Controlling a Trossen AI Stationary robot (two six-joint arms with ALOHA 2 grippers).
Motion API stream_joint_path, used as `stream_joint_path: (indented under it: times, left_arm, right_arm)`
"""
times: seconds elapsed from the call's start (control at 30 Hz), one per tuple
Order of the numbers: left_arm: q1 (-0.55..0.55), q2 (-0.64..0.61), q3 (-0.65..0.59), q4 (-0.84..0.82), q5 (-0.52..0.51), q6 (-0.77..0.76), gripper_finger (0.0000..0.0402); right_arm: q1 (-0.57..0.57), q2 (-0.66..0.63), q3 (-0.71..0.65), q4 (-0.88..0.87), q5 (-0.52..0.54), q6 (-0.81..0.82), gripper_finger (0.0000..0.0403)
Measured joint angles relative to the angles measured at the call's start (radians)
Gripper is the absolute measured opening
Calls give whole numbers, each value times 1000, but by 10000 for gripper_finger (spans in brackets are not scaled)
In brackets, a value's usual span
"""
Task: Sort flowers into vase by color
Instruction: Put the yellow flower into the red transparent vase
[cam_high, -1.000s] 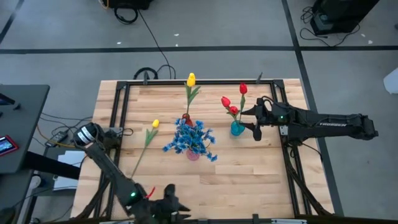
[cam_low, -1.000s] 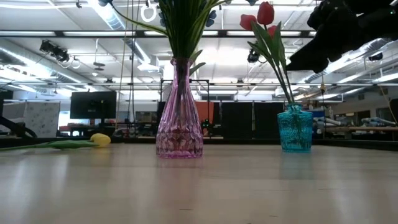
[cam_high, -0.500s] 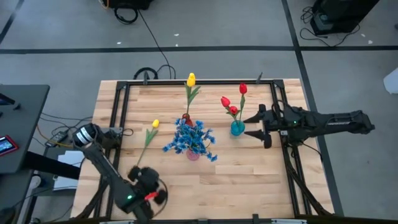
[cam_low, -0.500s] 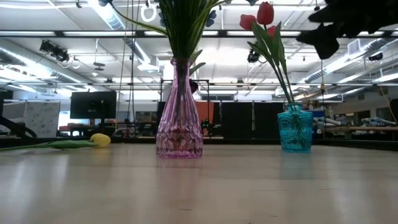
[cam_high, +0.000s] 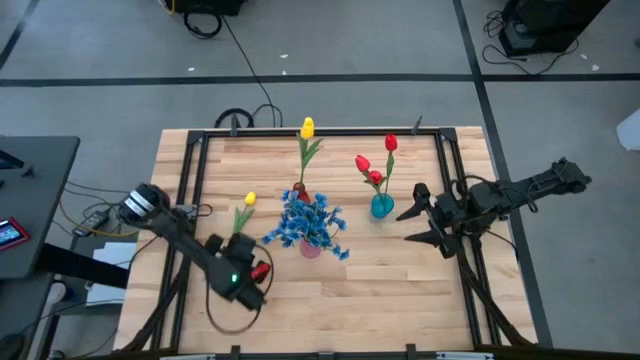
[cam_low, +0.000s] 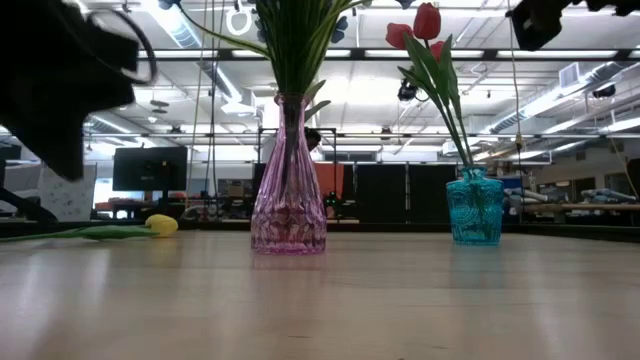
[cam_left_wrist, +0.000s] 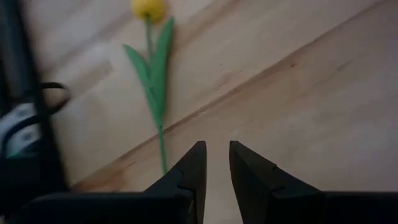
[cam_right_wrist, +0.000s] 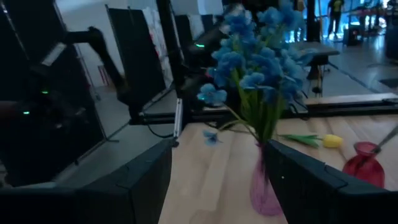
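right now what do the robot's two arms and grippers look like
Both are dark, near-black jointed arms ending in two angular, wedge-shaped fingers. The left gripper has matte black tapered fingers; its wrist shows a green light, a red part and a looping black cable. The right gripper has long pointed black fingers, with cables along the arm.

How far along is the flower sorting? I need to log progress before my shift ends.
Done: blue blossoms fill the pink vase, red tulips the teal vase, one yellow tulip a dark red vase. In hand: nothing; the left gripper, nearly closed, hovers by the lying yellow tulip. The right gripper waits open. Left: that one tulip.
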Motion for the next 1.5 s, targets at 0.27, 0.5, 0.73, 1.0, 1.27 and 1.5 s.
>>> stream_joint_path:
  times: [0.27,0.5,0.73,1.0,1.27,1.5]
  left_arm:
    - [96,-245,-287,174,54,95,77]
    - [141,-443,-511,360,138,147,79]
    - [175,-527,-577,396,127,157,135]
    - [243,-523,-597,418,148,250,160]
    - [302,-527,-678,590,192,307,148]
    - [305,-560,-649,507,192,318,132]
  right_arm:
    - [88,36,0,2,93,-8,265]
    - [110,67,0,1,158,-20,265]
    - [110,95,0,29,163,-30,265]
    - [110,114,0,60,162,-46,265]
    - [110,143,0,69,162,-46,265]
    - [109,151,0,69,167,-42,265]
